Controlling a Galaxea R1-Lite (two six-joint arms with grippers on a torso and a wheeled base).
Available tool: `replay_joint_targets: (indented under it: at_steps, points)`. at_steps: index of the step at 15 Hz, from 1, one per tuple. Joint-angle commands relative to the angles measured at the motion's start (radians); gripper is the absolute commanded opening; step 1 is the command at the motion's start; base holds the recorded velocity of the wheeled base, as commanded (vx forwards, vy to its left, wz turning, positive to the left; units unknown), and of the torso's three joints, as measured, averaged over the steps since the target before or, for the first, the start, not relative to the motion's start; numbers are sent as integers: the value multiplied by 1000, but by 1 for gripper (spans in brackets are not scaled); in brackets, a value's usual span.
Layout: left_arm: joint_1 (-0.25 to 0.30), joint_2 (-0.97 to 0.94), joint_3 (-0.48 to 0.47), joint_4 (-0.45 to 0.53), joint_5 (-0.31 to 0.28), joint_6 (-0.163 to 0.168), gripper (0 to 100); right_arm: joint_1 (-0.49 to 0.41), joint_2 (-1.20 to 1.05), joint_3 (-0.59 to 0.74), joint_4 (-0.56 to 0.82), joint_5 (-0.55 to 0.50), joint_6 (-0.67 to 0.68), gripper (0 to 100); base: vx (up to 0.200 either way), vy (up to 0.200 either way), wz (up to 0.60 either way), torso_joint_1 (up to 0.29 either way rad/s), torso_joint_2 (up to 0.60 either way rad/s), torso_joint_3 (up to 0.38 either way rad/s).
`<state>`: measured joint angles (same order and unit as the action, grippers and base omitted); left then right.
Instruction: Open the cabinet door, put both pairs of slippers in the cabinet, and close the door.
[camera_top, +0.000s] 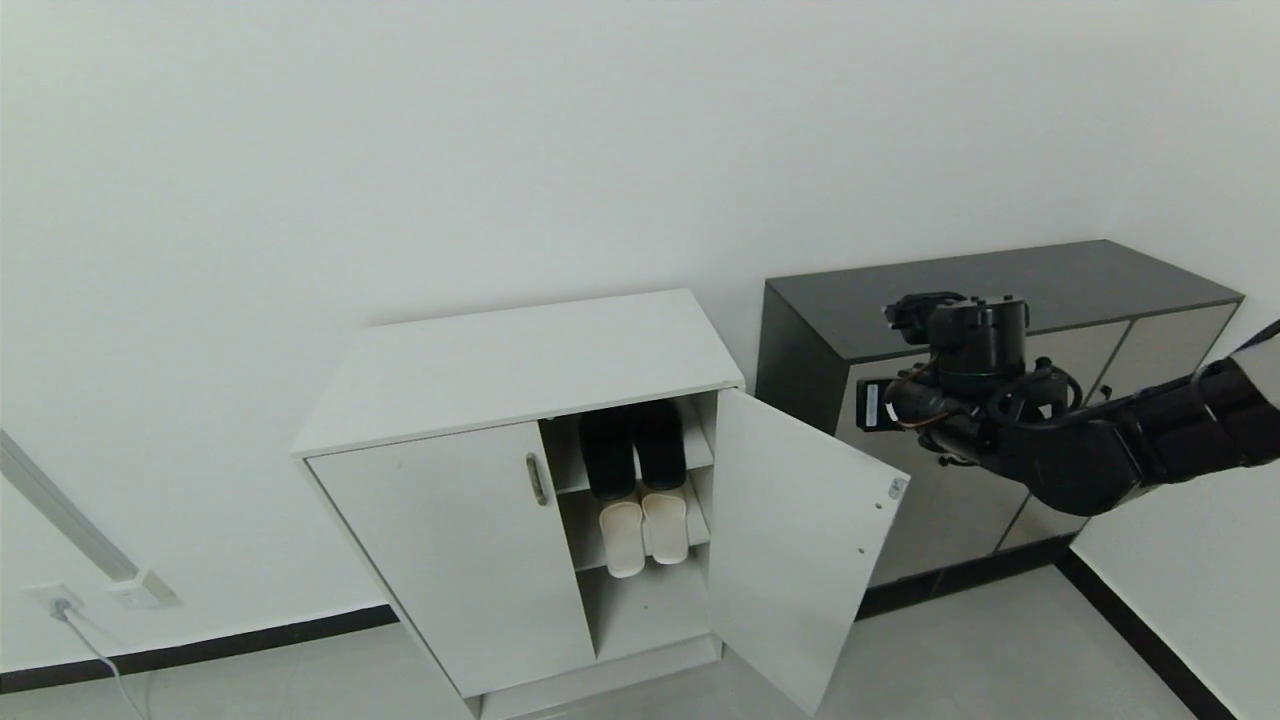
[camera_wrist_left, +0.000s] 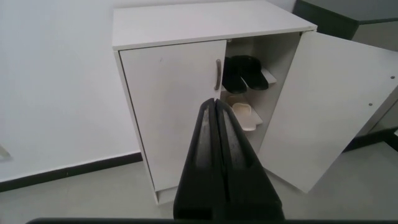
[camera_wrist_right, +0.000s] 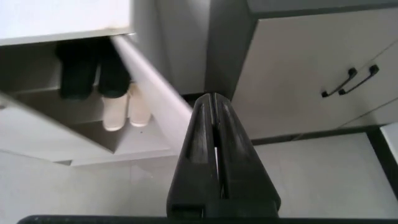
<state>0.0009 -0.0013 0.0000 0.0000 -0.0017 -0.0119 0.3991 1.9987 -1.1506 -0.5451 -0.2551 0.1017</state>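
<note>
I see black slippers (camera_top: 633, 448) and cream slippers (camera_top: 643, 528) in the white wooden cabinet (camera_top: 520, 365) — right door (camera_top: 790, 545) open. Left end effector (camera_wrist_left: 216, 106) and right end effector (camera_wrist_right: 215, 102) are closed, empty.

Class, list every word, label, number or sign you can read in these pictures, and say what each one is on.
Nothing here can be read.
White label on the right arm near its wrist: print too small to read.
Small sticker at the open cabinet door's top corner: too blurred to read.
</note>
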Motion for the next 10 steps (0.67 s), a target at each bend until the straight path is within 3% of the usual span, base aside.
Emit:
replay_joint_targets:
  at_steps: [1,10]
  points:
    - [1,1,0,0,0,0,0,-26,66,-27,-3,13,7,0,0,0,0,0,0,0]
    - [1,1,0,0,-1,0,0,-65,209,-93,-9,31,42,0,0,0,0,0,0,0]
